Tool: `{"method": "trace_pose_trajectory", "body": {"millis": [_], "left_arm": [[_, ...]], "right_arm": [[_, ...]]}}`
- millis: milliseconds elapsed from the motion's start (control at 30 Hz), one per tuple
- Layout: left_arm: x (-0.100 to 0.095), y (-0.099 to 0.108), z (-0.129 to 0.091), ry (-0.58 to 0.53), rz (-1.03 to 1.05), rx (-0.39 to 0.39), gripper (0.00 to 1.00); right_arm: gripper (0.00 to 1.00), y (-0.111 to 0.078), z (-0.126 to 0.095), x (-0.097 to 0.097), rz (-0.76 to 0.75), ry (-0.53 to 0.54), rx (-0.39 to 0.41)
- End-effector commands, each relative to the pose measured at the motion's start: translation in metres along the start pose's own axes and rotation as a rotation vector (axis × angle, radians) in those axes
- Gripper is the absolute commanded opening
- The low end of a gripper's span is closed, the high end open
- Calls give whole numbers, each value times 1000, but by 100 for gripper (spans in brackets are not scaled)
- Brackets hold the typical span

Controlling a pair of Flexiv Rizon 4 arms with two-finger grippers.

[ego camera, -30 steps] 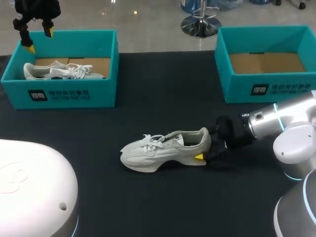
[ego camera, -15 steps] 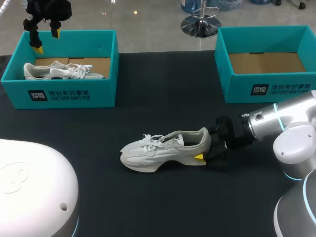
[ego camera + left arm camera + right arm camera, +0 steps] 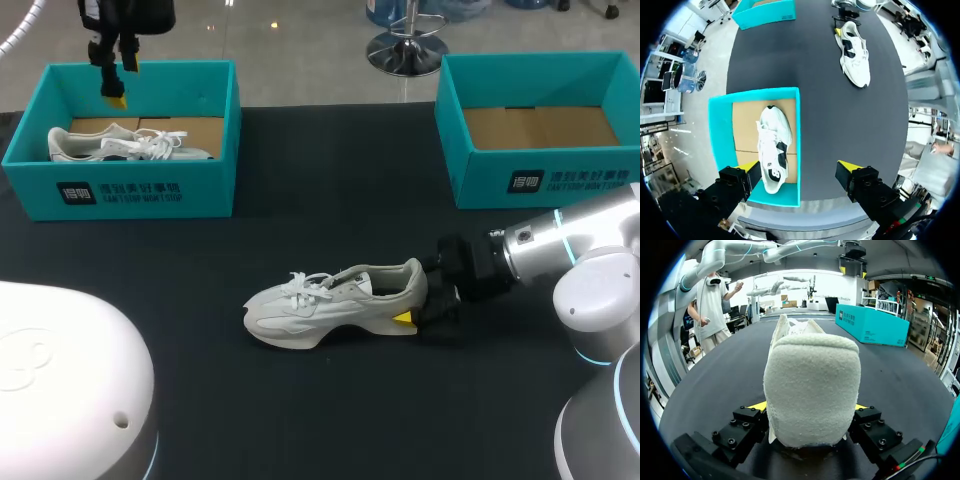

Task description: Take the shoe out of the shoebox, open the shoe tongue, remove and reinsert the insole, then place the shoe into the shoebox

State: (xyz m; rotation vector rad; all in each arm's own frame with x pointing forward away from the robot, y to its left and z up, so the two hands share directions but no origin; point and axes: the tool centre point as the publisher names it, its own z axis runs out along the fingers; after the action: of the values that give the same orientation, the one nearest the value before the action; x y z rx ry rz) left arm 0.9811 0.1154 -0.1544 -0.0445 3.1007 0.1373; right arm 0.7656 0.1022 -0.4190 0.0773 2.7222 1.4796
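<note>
Teal shoebox beyond, shoe seemingly clamped

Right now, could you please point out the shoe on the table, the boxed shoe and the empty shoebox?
shoe on the table [image 3: 320, 315]: head view, midfoot side panel.
boxed shoe [image 3: 112, 145]: head view, laced upper.
empty shoebox [image 3: 480, 182]: head view, front wall.

The counter is overlooked from above and behind in the head view, and from high over its far-left shoebox in the left wrist view. The shoe, shared by all views, is faced closely, heel-on, in the right wrist view.
</note>
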Motion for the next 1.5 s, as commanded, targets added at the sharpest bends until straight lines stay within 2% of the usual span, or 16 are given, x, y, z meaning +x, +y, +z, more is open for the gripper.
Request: {"method": "trace_pose_trajectory", "body": {"millis": [33,200,300,333,1067,1200,1233,1333,1500], "left_arm": [[-1,-14,7,-22,-446,71,100],[9,-38,10,67,-713,23,100],[14,-48,13,155,-841,20,100],[18,-52,13,167,-816,44,100],[18,-52,13,167,-816,44,100],[35,-69,7,174,-950,117,100],[38,-74,8,122,-994,119,100],[47,-87,9,96,-1086,140,100],[55,-105,8,118,-1200,158,100]], "right_arm": [[0,0,3,1,0,-1,4],[0,0,3,1,0,-1,4],[0,0,3,1,0,-1,4],[0,0,3,1,0,-1,4],[0,0,3,1,0,-1,4],[0,0,3,1,0,-1,4],[0,0,3,1,0,-1,4],[0,0,3,1,0,-1,4],[0,0,3,1,0,-1,4]]}}
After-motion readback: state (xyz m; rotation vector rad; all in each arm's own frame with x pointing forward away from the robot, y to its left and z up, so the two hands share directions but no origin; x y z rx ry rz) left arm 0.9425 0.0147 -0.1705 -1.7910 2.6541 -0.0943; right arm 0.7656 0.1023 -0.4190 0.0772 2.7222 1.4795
